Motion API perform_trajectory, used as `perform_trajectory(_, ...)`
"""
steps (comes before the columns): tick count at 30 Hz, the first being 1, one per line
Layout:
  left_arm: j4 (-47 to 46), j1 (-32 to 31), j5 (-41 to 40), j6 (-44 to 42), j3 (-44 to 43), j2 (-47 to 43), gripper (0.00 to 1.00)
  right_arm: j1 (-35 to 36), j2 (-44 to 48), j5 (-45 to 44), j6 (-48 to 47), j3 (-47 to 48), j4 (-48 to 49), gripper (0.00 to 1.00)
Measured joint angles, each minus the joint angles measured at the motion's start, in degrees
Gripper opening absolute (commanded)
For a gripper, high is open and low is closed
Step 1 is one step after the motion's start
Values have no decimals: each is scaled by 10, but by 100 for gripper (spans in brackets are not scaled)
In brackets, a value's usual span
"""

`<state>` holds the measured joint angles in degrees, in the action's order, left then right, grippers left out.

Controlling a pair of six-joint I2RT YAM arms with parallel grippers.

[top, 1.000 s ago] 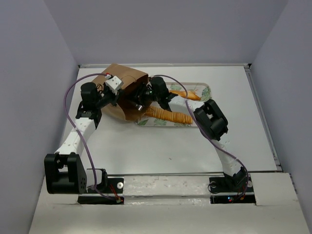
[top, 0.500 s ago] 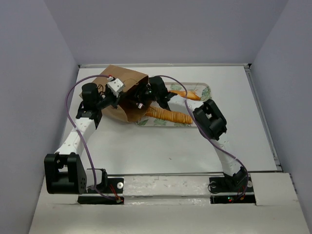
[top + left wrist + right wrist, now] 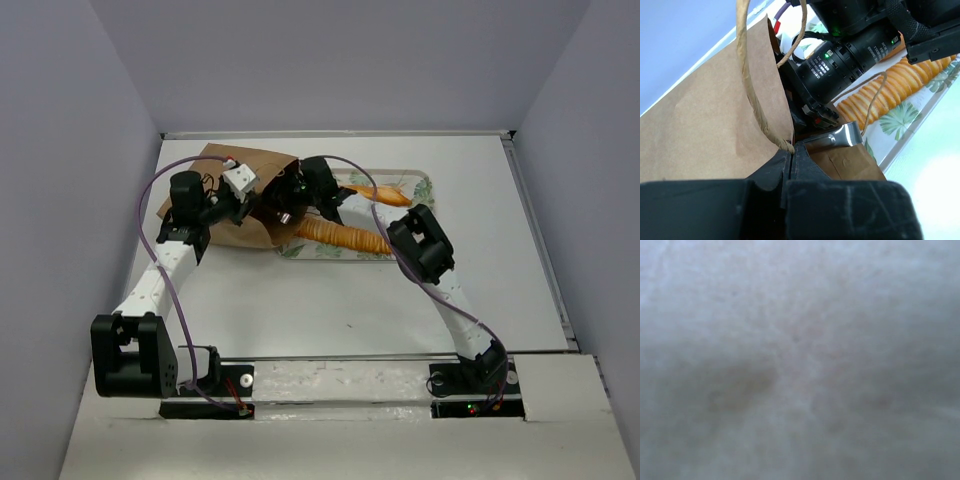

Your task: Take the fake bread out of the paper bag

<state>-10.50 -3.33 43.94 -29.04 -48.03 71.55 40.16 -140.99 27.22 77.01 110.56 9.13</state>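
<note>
The paper bag (image 3: 235,170) lies on its side at the back left, its mouth facing the tray. My left gripper (image 3: 250,205) is shut on the bag's rim by a cord handle; the left wrist view shows this grip (image 3: 791,149) and the bag (image 3: 700,125). My right arm's wrist (image 3: 308,185) reaches into the bag's mouth; its fingers are hidden, and the right wrist view is only a grey blur. The ribbed stick loaf (image 3: 345,236) lies on the tray, also in the left wrist view (image 3: 890,82). The baguette (image 3: 382,192) lies at the tray's back. The oval loaf is out of view.
The leaf-patterned tray (image 3: 422,185) sits right of the bag, its rim near the bag's mouth (image 3: 900,122). My right arm's elbow (image 3: 420,245) hangs over the tray's front right. Walls close the table at the back and sides.
The bag has sunk, shifted left and lies flatter. My right arm has pushed further left into its mouth. More of the ribbed loaf now shows on the tray.
</note>
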Motion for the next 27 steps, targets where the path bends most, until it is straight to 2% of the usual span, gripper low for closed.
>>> perform_trajectory(7,-35,-14,-40,6,0,18,0,1,-4,20,8,18,-5,56)
perform_trajectory(15,-68,-67,-210,16,-10,29,0,4,14,14,5,-40,-2,56)
perform_trajectory(19,-77,-87,-264,28,-11,29,0,10,30,5,0,-57,-2,56)
perform_trajectory(27,-77,-101,-302,30,-11,31,0,22,46,-10,-23,-61,-16,56)
